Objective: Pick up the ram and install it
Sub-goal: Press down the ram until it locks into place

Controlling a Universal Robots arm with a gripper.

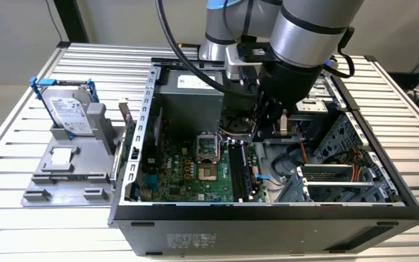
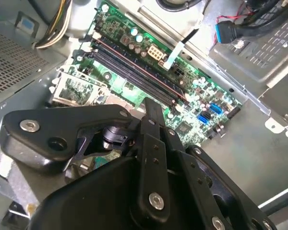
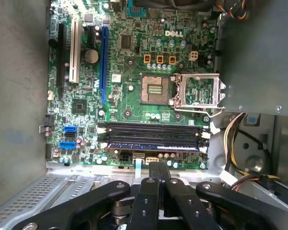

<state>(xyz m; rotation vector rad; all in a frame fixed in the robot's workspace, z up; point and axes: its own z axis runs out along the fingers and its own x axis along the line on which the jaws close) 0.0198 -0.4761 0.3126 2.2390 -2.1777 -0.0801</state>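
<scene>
The gripper (image 1: 281,126) is seen in the exterior view right of centre, over the open case (image 1: 268,207). In the second wrist view, fingers (image 2: 152,111) are pressed together, nothing held. In the first wrist view, the ram (image 3: 153,146) is found seated in the lowest slot (long axis horizontal across the frame), so installation looks basically done.

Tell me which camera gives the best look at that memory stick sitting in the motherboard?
The first wrist view: the ram lies seated in one of the long black slots, seen nearly straight on along its full length. The second wrist view shows the slots at a slant, the stick hard to pick out. The exterior view shows it as a thin strip.
</scene>
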